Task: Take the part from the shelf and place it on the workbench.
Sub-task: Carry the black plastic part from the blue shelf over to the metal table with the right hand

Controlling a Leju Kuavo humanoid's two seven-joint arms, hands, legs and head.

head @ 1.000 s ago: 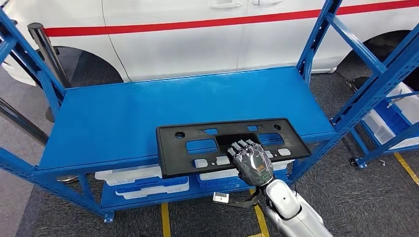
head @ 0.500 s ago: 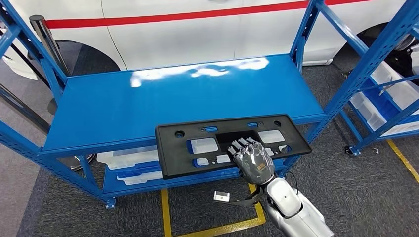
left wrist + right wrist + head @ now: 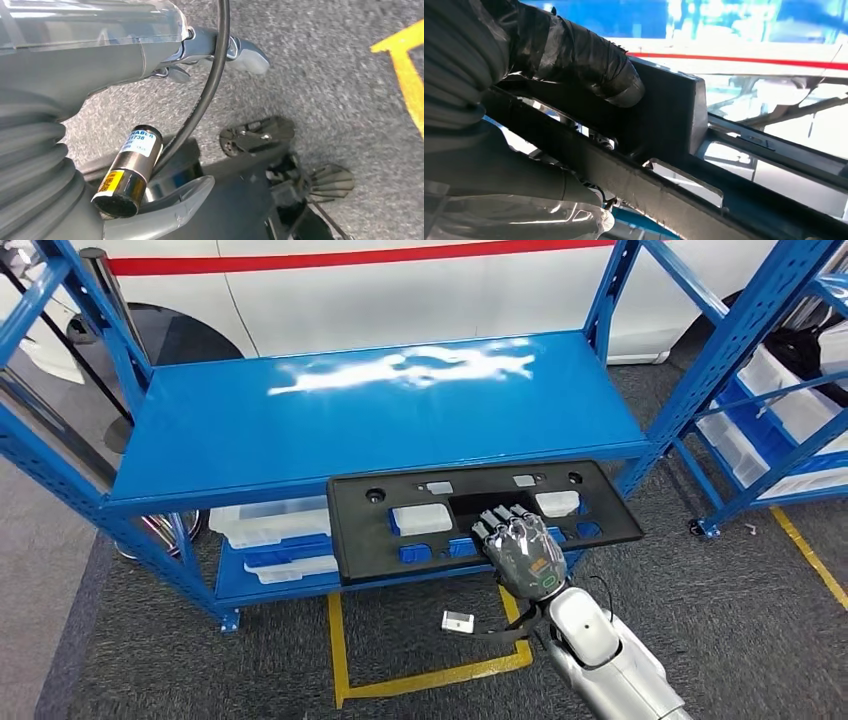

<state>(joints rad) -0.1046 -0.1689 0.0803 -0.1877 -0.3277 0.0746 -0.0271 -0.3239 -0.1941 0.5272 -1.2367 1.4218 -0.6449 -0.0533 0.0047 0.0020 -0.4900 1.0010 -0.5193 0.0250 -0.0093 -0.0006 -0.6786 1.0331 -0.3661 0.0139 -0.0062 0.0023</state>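
Progress: I judge the part lifted clear of the shelf deck; carrying it to the workbench and setting it down remain.
Shelf point(image 3: 300, 430): blue painted steel rack, glossy flat deck, perforated uprights; pale plastic bins point(image 3: 270, 535) on the lower level, left.
Part point(image 3: 400, 540): black moulded plastic mounting plate, flat, rectangular, matte, with cut-outs; held level just near of the shelf's front edge, off the deck.
Right hand point(image 3: 520, 555): I see fingers curled over the plate's near central edge, thumb under, gripping it.
Left hand point(image 3: 220, 47): hangs over grey carpet; I cannot tell how far open.
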